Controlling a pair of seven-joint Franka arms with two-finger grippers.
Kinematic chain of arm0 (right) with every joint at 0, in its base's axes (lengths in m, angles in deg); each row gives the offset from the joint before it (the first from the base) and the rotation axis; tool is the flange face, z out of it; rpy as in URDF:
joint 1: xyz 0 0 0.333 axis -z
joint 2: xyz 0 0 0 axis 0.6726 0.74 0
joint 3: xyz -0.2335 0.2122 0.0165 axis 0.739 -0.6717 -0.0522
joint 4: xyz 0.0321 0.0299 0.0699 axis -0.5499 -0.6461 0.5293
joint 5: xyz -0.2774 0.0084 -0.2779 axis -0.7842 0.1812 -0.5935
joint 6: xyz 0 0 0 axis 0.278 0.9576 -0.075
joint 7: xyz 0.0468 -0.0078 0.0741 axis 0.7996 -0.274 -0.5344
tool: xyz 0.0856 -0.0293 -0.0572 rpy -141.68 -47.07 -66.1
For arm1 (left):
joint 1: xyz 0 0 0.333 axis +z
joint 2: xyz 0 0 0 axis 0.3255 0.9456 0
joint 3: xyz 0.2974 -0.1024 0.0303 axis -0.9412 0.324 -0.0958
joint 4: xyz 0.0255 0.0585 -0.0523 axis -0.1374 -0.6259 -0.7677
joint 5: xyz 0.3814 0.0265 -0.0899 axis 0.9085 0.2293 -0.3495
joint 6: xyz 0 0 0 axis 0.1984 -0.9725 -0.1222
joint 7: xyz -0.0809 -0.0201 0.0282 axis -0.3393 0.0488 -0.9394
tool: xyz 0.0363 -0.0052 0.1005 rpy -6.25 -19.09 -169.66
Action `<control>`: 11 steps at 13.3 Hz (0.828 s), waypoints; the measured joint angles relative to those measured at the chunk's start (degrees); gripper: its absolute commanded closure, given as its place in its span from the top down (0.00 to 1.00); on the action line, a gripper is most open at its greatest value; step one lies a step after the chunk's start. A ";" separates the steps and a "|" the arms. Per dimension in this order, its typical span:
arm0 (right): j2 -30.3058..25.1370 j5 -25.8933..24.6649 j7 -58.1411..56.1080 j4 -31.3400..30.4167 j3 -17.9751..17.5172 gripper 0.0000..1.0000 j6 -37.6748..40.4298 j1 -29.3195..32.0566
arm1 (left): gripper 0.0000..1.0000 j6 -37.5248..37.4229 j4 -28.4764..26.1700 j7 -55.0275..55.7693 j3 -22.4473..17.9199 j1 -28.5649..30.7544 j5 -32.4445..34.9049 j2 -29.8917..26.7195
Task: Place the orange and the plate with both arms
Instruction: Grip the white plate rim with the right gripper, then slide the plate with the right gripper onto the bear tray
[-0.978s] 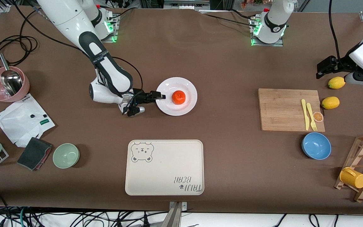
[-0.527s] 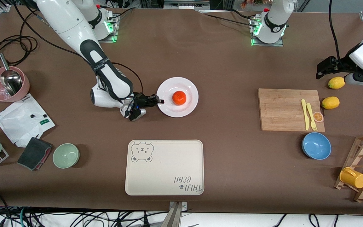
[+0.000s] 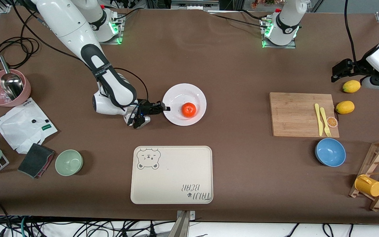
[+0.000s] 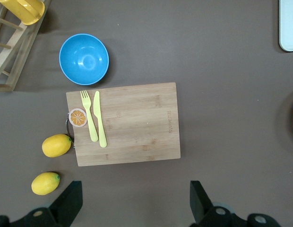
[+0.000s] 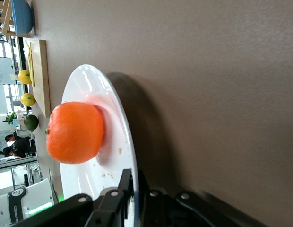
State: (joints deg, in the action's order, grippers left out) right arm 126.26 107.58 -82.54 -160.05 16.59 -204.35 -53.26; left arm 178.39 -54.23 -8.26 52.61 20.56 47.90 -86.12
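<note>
Plate (image 3: 184, 104) w/ 1 orange (image 3: 189, 109) shifted nearer cam, R gripper (image 3: 165, 108) pinching rim, L gripper (image 4: 132, 201) wide open, 2 lemons (image 3: 345, 107).

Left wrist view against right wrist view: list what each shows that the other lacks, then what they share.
Only the left wrist view shows the left gripper, open above the table, the yellow fork and knife, the orange slice, and a yellow mug.

Only the right wrist view shows the orange on the plate, with the right gripper shut on the plate's rim.

Both show the cutting board, blue bowl and two lemons.
</note>
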 measured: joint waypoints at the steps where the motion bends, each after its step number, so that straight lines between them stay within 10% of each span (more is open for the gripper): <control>1: 0.04 0.05 0.00 0.38 0.01 0.00 0.45 0.38 | 1.00 -0.11 0.00 0.00 0.00 0.00 0.00 0.00; 11: 0.22 0.81 6.88 13.25 0.30 0.00 2.22 2.57 | 1.00 -0.22 0.03 -0.01 0.00 0.02 0.00 0.02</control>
State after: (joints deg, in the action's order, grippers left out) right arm 126.48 108.40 -75.67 -146.80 16.89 -202.12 -50.68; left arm 178.17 -54.20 -8.27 52.61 20.58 47.90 -86.10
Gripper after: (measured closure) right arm 0.930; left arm 0.000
